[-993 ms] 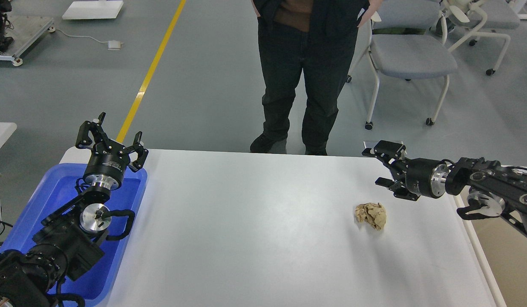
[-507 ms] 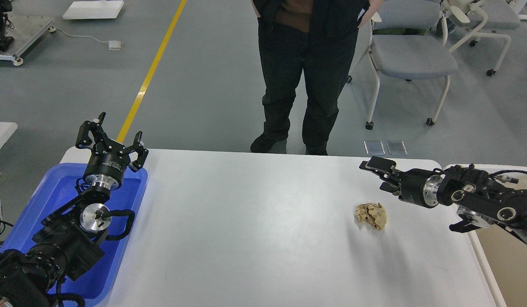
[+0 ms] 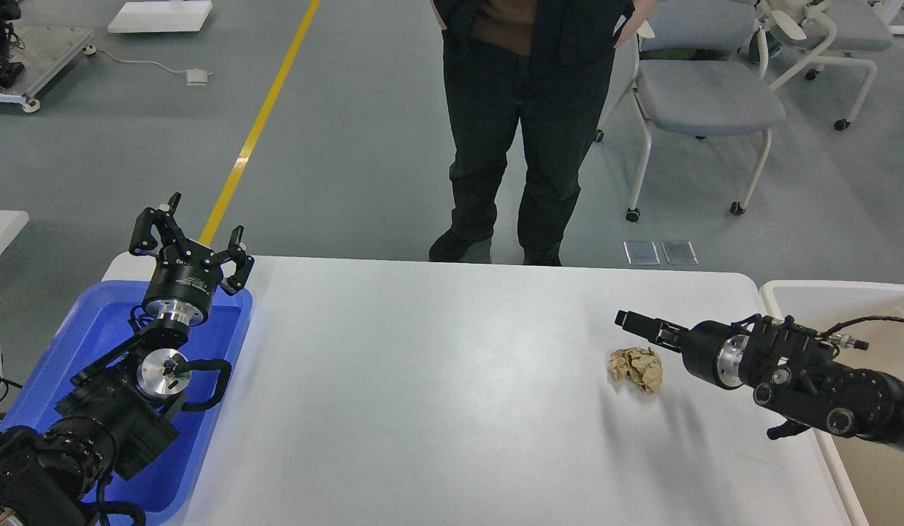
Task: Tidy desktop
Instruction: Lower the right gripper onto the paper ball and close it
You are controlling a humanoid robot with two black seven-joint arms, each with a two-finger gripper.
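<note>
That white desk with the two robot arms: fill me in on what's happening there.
A humanoid robot is tidying the desktop. Only a crumpled ball of tan paper lies on it. The right hand is beside and just above the paper, not gripping it; seen edge-on, its fingers can't be told apart. The left hand is open over the blue tray. A person stands at the far edge.

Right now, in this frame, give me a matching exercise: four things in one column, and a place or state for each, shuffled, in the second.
Things:
1. crumpled paper ball
2. left gripper
3. blue tray
4. cream bin

Places or states:
A. open, above the tray's far end
B. at the desktop's left edge
C. lying on the desktop's right part, near the right gripper
D. past the desktop's right edge

Pairs: 1-C, 2-A, 3-B, 4-D
</note>
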